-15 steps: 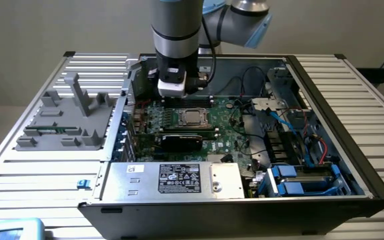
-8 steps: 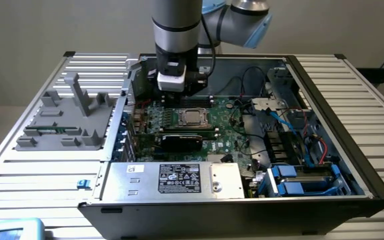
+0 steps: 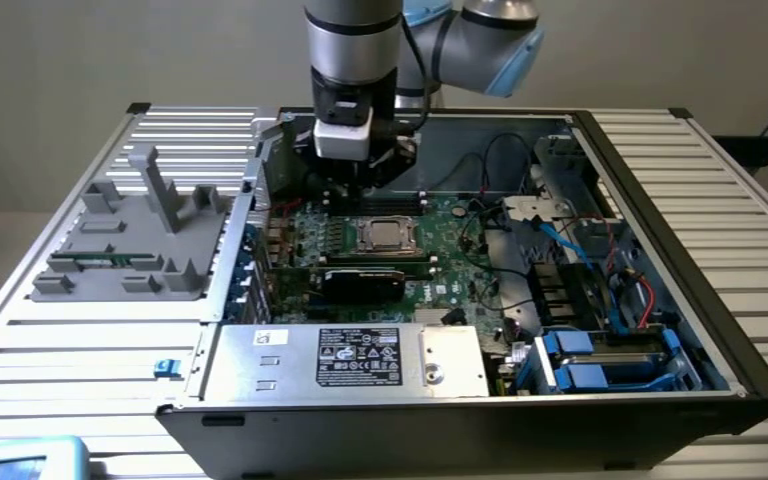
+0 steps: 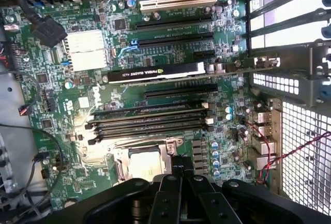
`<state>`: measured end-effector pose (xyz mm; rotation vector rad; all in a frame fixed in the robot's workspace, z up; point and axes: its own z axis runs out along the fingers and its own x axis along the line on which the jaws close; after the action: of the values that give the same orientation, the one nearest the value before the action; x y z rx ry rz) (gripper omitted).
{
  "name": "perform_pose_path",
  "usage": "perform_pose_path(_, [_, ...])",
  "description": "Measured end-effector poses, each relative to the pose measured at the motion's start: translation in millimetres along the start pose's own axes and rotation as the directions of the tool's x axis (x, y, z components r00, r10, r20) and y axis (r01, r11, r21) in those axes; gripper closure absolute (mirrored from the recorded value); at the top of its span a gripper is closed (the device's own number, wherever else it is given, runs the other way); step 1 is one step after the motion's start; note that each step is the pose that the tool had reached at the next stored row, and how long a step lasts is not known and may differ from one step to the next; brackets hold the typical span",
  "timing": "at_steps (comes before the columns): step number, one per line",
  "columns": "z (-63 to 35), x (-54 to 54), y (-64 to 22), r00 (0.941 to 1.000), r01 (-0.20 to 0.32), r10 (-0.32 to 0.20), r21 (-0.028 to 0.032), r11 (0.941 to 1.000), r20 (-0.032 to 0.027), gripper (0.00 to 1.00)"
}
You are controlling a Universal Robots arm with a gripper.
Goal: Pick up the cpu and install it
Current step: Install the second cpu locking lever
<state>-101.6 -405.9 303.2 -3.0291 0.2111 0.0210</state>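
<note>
The cpu (image 3: pixel 384 235), a silvery-beige square chip, lies flat in the silver-framed socket (image 3: pixel 356 237) at the middle of the green motherboard (image 3: pixel 458 268) inside the open computer case. In the wrist view the cpu (image 4: pixel 146 163) sits in its socket just beside my fingertips. My gripper (image 3: pixel 357 188) hangs over the board a little beyond the socket, towards the case's far wall. In the wrist view my gripper (image 4: pixel 181 166) has its two black fingers (image 4: pixel 175 178) pressed together with nothing between them.
Memory slots lie on both sides of the socket, and a graphics card (image 4: pixel 155 72) on its near side. A white-labelled silver box (image 3: pixel 344 360) fills the case's near side. Cables (image 3: pixel 564 250) and blue drive bays (image 3: pixel 598 360) crowd the exterior view's right. A grey plastic fixture (image 3: pixel 131 235) stands outside the case at the left.
</note>
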Motion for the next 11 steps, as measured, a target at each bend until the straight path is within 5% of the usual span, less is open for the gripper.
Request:
perform_pose_path(4, [-7.2, 2.4, -3.3, 1.0, 0.0, 0.0, -0.0324, 0.9995, -0.0044, 0.89])
perform_pose_path(9, [-14.0, 12.0, -6.4, 1.0, -0.001, 0.0, -0.0561, 0.9984, -0.0077, 0.89])
perform_pose_path(11, [-14.8, 14.5, -7.4, 1.0, -0.001, 0.0, -0.0712, 0.9975, -0.009, 0.89])
